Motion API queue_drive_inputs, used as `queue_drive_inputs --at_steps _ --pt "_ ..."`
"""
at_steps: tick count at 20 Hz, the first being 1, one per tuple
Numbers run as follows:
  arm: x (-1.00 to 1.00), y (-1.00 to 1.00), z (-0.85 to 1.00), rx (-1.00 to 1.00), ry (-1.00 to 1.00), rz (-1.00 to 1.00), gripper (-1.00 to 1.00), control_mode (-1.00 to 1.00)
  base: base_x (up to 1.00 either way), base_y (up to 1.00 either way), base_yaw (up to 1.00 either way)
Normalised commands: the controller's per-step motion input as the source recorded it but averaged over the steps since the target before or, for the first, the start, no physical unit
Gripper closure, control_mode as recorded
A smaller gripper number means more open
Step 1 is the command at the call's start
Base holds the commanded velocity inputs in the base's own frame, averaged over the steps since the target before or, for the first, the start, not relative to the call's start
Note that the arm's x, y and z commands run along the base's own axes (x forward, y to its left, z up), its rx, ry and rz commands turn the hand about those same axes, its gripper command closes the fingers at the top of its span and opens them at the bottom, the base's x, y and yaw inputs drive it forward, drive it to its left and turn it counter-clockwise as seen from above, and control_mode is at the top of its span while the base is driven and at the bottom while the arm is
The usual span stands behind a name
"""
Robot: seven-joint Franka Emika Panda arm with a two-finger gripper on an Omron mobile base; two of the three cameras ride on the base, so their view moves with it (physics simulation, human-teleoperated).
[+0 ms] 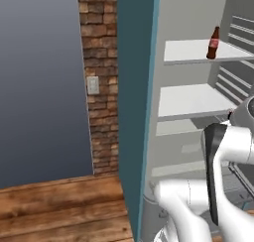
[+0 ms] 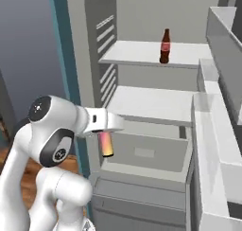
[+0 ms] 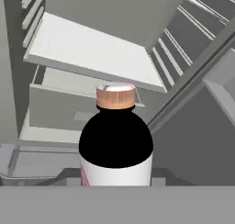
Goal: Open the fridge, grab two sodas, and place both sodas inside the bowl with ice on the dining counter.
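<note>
The fridge (image 2: 142, 17) stands open, its white shelves (image 2: 151, 102) and teal side edging (image 1: 131, 112) in view. A dark brown cola bottle (image 1: 214, 43) with a red label stands upright on the upper shelf (image 2: 165, 46). My gripper (image 2: 105, 134) is in front of the lower shelves, shut on the second soda, a pink-and-yellow bottle (image 2: 107, 146) that hangs below the hand. In the hand view this soda (image 3: 115, 142) sits close up with a dark shoulder, tan cap and pale label, and it hides my fingertips. The bowl with ice and the dining counter are out of view.
The open fridge door with its white bins (image 2: 212, 145) juts out on the right. Left of the fridge are a brick column (image 1: 101, 47) with a light switch (image 1: 93, 85), a dark grey wall (image 1: 39, 77) and wooden floor (image 1: 59, 206).
</note>
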Motion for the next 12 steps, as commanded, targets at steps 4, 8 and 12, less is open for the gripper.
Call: queue_drive_inputs --at_steps 4,8,12 --pt "0.0 0.0 0.0 0.0 0.0 0.0 1.0 1.0 -0.68 0.65 -0.17" --pt "0.0 0.0 0.0 0.0 0.0 0.0 1.0 1.0 -0.74 0.46 -0.33" --pt "0.0 0.0 0.0 0.0 0.0 0.0 1.0 1.0 -0.73 0.2 -0.41"
